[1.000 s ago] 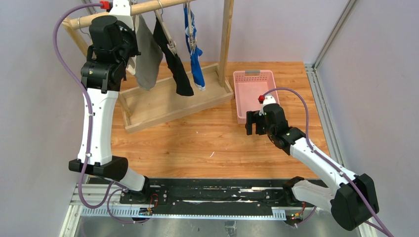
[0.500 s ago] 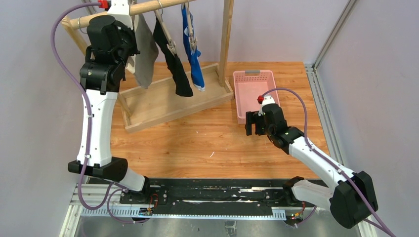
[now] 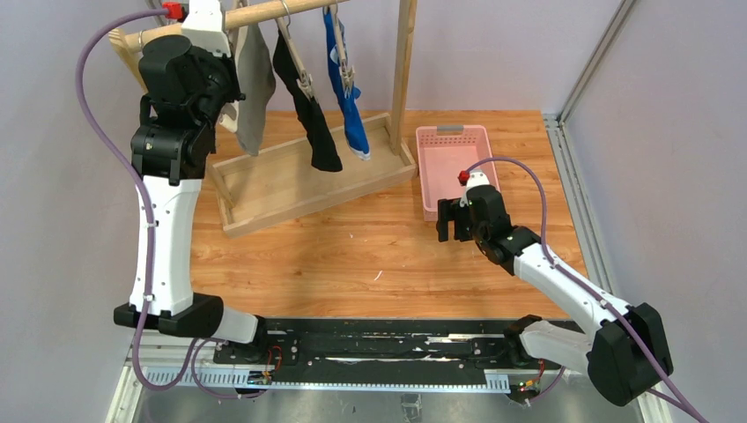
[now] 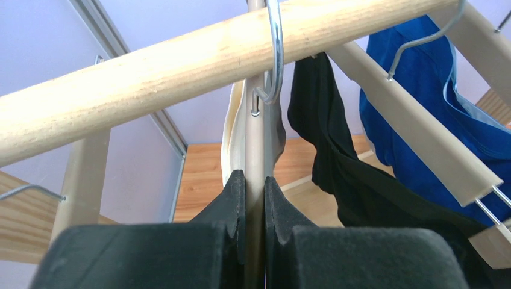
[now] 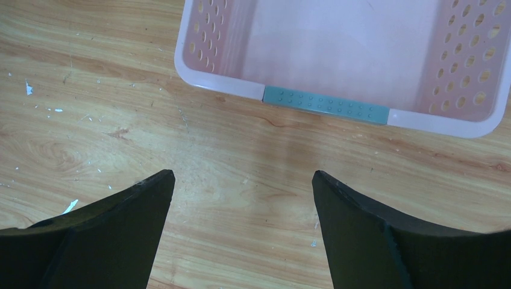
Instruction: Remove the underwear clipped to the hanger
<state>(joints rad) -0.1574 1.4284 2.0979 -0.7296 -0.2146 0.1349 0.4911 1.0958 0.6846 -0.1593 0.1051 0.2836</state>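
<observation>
The left pincer (image 4: 255, 180), pinching the hanger (image 4: 256, 135), is dragging the grey underwear (image 3: 253, 79) toward ten o'clock for unclipping; the right pincer (image 5: 241, 174) is idling spread.

Grey underwear (image 3: 257, 88) partly hidden behind left arm (image 3: 167, 229); rail (image 3: 264, 12) right end cut off by top edge

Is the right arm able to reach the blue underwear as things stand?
Probably yes: its hand is open, with bare table between; the rack post beside the blue underwear may crowd it.
</observation>
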